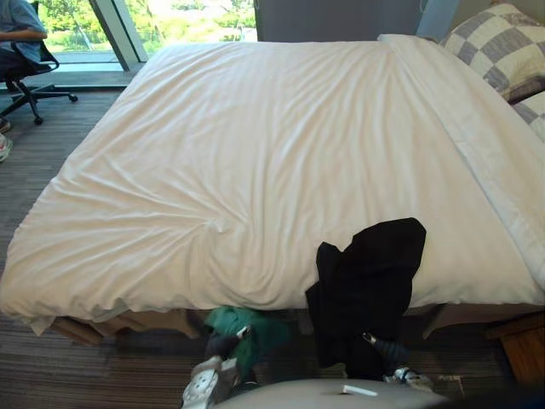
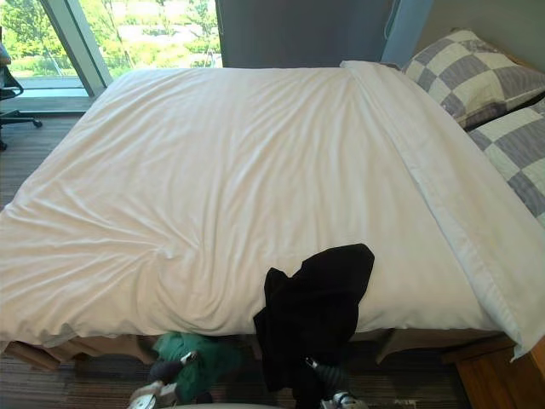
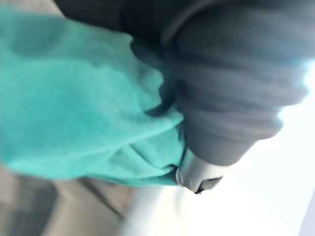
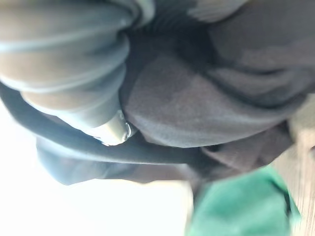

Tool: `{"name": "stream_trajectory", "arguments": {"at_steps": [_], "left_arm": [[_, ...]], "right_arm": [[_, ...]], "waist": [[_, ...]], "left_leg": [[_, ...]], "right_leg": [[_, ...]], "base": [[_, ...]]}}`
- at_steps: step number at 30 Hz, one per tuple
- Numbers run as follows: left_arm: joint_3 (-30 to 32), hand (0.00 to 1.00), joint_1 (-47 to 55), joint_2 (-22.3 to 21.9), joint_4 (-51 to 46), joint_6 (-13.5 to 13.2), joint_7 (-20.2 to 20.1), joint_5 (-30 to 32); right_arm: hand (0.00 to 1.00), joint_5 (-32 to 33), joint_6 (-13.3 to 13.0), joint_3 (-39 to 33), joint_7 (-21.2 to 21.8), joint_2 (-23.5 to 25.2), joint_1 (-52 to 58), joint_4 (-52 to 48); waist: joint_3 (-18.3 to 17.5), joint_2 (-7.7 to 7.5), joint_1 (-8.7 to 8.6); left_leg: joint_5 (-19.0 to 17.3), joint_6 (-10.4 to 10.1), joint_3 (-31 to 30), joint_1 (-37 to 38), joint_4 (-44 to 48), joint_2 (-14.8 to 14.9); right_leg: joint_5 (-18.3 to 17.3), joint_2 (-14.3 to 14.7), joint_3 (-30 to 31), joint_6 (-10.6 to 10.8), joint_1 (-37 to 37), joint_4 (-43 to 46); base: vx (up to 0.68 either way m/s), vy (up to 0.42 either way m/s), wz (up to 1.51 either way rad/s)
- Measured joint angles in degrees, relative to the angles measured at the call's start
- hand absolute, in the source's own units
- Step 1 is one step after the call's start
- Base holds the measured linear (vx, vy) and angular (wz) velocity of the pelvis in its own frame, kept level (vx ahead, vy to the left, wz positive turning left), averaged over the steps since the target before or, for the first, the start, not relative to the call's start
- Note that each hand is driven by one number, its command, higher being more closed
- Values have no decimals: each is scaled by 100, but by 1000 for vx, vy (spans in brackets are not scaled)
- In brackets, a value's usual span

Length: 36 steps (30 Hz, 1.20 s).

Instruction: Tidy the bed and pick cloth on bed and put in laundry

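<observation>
Daylight from a tall window point(image 1: 183, 21) at 12 o'clock falls on a bed under a white duvet point(image 1: 255, 153), smooth and faintly striped, creased into soft folds toward 7 o'clock. Two grey-and-cream checked pillows point(image 2: 477, 81) lie at 2 o'clock, seen more fully from the right eye. The left eye view takes in a person on a wheeled office chair point(image 1: 21, 72) at 10 o'clock. A limp black cloth point(image 1: 370, 277) drapes over the bed's near edge at 5 o'clock and hangs toward the striped carpet point(image 1: 34, 170). The right robot hand point(image 1: 400, 368) is at its lower end, the left robot hand point(image 1: 213, 371) against a bunched green cloth point(image 1: 255, 328) below the edge at 6 o'clock. Both wrist views show soft fabric pressed to the ribbed covers; the left hand grips its cloth, but whether the right grips the black one cannot be told.
</observation>
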Motion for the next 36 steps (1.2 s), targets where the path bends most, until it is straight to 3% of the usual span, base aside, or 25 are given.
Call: {"name": "stream_trajectory", "arguments": {"at_steps": [7, 14, 15, 16, 17, 19, 20, 21, 22, 23, 24, 25, 26, 27, 28, 29, 30, 31, 32, 33, 36], "left_arm": [[-149, 100, 324, 35, -753, -28, 178, -216], [-130, 100, 614, 32, -1202, 4, 409, -408], [-128, 100, 613, 27, -1247, 4, 407, -408], [-128, 100, 597, -2, -1437, 2, 402, -408], [-127, 100, 596, -12, -1522, 1, 400, -408], [-24, 100, 769, -62, -1873, -10, 377, -408], [12, 100, 799, -48, -1916, -14, 375, -408], [99, 100, 717, -73, -1967, -26, 343, -403], [83, 100, 740, -169, -1966, -1, 314, -399], [77, 100, 741, -202, -1997, 5, 291, -398], [51, 100, 693, -320, -2121, 3, 257, -398], [124, 100, 576, -351, -2105, 3, 234, -398], [312, 100, 403, -336, -2163, -49, 210, -397], [303, 100, 318, -403, -2031, -49, 197, -397], [267, 100, 301, -437, -2018, -21, 176, -399], [92, 100, 371, -457, -2022, 36, 156, -419], [-33, 100, 410, -437, -2052, 69, 127, -491], [-143, 100, 524, -436, -2057, 110, 101, -681], [-136, 100, 543, -348, -2047, 139, 93, -751], [-134, 100, 510, -252, -1960, 200, 101, -931], [-159, 100, 529, -237, -1956, 305, 120, -1097]], "right_arm": [[100, -174, 29, 565, 18, -8, -2, -749], [100, -405, 419, 847, 63, -28, 59, -1092], [100, -451, 452, 859, 60, -26, 80, -1146], [100, -469, 480, 854, 38, -22, 140, -1305], [100, -470, 481, 852, 22, -27, 154, -1383], [100, -480, 489, 859, -25, -31, 171, -1610], [100, -486, 499, 863, -49, -11, 186, -1669], [100, -483, 500, 831, -106, -23, 190, -1849], [100, -452, 522, 793, -226, -140, 223, -1992], [100, -443, 579, 779, -280, -168, 237, -1992], [100, -446, 667, 693, -309, -276, 206, -1997], [100, -439, 710, 616, -342, -229, 180, -1953], [100, -376, 730, 577, -421, -75, 64, -1980], [100, -271, 759, 500, -532, -120, 6, -1993], [100, -224, 802, 463, -582, -151, -1, -1987], [100, -201, 910, 402, -682, -165, 3, -1946], [100, -153, 923, 411, -712, -155, 26, -1947], [100, -154, 907, 414, -726, -145, 60, -1927], [100, -153, 907, 422, -748, -88, 48, -1913], [100, -147, 895, 511, -808, 23, 12, -1907], [100, -126, 881, 517, -972, 26, -1, -1902]], "waist": [[9, -1, -21], [169, 71, -13], [225, 25, -12], [273, -28, -15], [295, -22, -7], [314, 26, 6], [258, -132, -4], [354, -75, 8], [422, 298, 13], [413, 354, -45], [423, 568, -118], [377, 559, -263], [367, 403, -276], [410, 570, -341], [402, 613, -325], [390, 658, -229], [395, 610, -205], [353, 657, -199], [321, 575, -184], [280, 401, -137], [316, 409, -44]], "left_leg": [[25, 33, -379, -26, 29, -143], [19, 100, -603, -45, 146, -261], [-41, 158, -578, -124, 320, -310], [-346, 430, -240, -511, 1011, -393], [-514, 561, -51, -680, 1334, -385], [-1091, 1133, 467, -1079, 1826, -312], [-1198, 1184, 714, -1068, 1872, -315], [-1377, 1225, 1204, -1351, 3059, 27], [-1435, 1039, 1491, -1414, 3445, 284], [-1379, 1080, 1486, -1389, 3337, 236], [-1176, 976, 930, -1314, 2569, 19], [-854, 986, 678, -1245, 1966, -153], [-876, 1295, 1245, -1159, 2103, -160], [-1415, 1051, 1675, -1024, 2897, 248], [-1363, 834, 1797, -833, 2742, 265], [-1163, 795, 1955, -455, 2096, 50], [-997, 825, 1965, -150, 1643, -105], [-920, 801, 1818, 52, 1269, -182], [-858, 737, 1764, 94, 1110, -267], [-641, 676, 1659, 199, 737, -387], [-374, 677, 1416, 315, 421, -439]], "right_leg": [[-26, -108, -446, 22, 290, -116], [-196, -231, -935, 29, 496, -16], [-251, -290, -1015, 45, 509, 62], [-368, -437, -1323, 84, 525, 215], [-417, -477, -1448, 110, 540, 255], [-518, -575, -1837, 127, 648, 361], [-493, -660, -1965, 86, 693, 244], [-500, -682, -2271, 173, 722, 341], [-539, -534, -2556, 132, 752, 803], [-657, -598, -2693, 33, 613, 1221], [-998, -347, -2730, -395, 262, 1711], [-1046, -121, -2721, -626, -40, 1617], [-561, 16, -3006, -741, -527, 976], [-490, 64, -3458, -782, -272, 1005], [-536, -12, -3608, -858, -248, 1150], [-551, -243, -3846, -886, -236, 1658], [-551, -463, -4040, -885, -252, 2184], [-694, -603, -4224, -708, -372, 2566], [-653, -602, -4266, -685, -332, 2246], [-657, -581, -4480, -827, -115, 1994], [-550, -585, -4806, -989, 69, 2065]], "base": [[76, -3, 30], [-9, -23, 24], [-62, 17, 79], [-57, 41, 86], [-52, 65, 119], [58, 62, 114], [152, 59, 119], [170, 81, 140], [147, 120, 163], [55, 122, 201], [-44, 55, 196], [-53, -7, 233], [98, -64, 239], [130, -44, 203], [249, 29, 148], [144, 80, 83], [167, 93, 97], [53, 25, 80], [88, -71, 78], [50, -110, 56], [51, -49, 55]]}}
